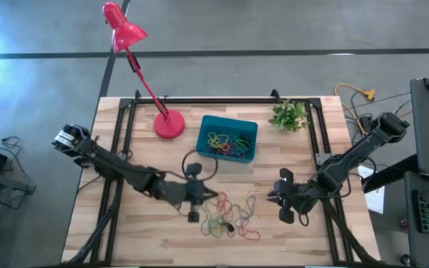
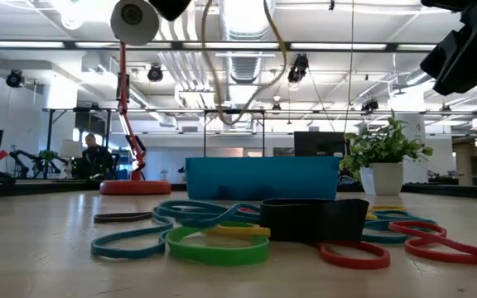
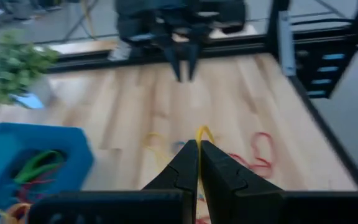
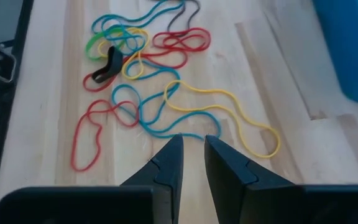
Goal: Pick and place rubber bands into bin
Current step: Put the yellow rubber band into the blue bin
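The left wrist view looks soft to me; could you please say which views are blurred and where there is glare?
Left wrist view: blurred throughout, bin and plant smeared. Right wrist view: sharp on the rubber bands. Low view: bright ceiling lights glare above; near bands crisp. High view: a bright glare patch at the left edge.

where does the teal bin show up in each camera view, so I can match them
High view: the bin sits at centre, between the red lamp base and the plant.
Low view: bin at centre, behind the rubber bands.
Left wrist view: bin at the lower left edge.
Right wrist view: bin at the upper right corner.
Shared landmark: the loose rubber bands on the table.
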### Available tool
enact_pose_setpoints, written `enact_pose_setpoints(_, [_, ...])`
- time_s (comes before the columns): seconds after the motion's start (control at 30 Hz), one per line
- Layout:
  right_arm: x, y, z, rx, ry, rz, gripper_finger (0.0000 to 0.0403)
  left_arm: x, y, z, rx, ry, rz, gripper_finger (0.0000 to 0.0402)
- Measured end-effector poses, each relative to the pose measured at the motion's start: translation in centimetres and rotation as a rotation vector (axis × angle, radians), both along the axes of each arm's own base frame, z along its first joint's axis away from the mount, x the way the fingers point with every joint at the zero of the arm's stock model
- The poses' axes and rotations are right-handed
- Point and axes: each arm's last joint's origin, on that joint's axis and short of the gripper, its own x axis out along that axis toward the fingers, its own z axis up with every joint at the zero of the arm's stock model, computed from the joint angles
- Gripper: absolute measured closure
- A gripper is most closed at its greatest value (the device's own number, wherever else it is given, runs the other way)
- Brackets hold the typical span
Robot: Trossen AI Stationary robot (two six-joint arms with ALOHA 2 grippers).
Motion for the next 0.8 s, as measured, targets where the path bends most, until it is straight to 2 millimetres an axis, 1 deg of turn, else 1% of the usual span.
enact_pose_setpoints(0.17, [0.1,-0.2,0.1,-0.041,-0.033,-0.040,0.0346,0.7,2.7,0.5,0.034,-0.014,0.069,0.0401])
enact_pose_setpoints(0.3, [0.1,-0.3,0.2,-0.075,-0.066,-0.081,0.0346,1.5,5.4,0.5,0.079,-0.008,0.138,0.0401])
enact_pose_setpoints(0.47, [0.2,-0.6,0.3,-0.093,-0.123,-0.186,0.0346,2.2,9.7,0.4,0.153,0.014,0.238,0.0401])
enact_pose_setpoints(0.57, [0.2,-0.7,0.4,-0.079,-0.154,-0.253,0.0346,2.3,12.7,0.3,0.202,0.042,0.271,0.0401])
enact_pose_setpoints(0.67, [0.3,-0.8,0.4,-0.056,-0.178,-0.309,0.0346,2.2,15.6,0.0,0.212,0.064,0.275,0.0401])
enact_pose_setpoints(0.8, [0.3,-0.9,0.5,-0.027,-0.208,-0.372,0.0346,1.7,19.2,-0.6,0.208,0.096,0.292,0.0401])
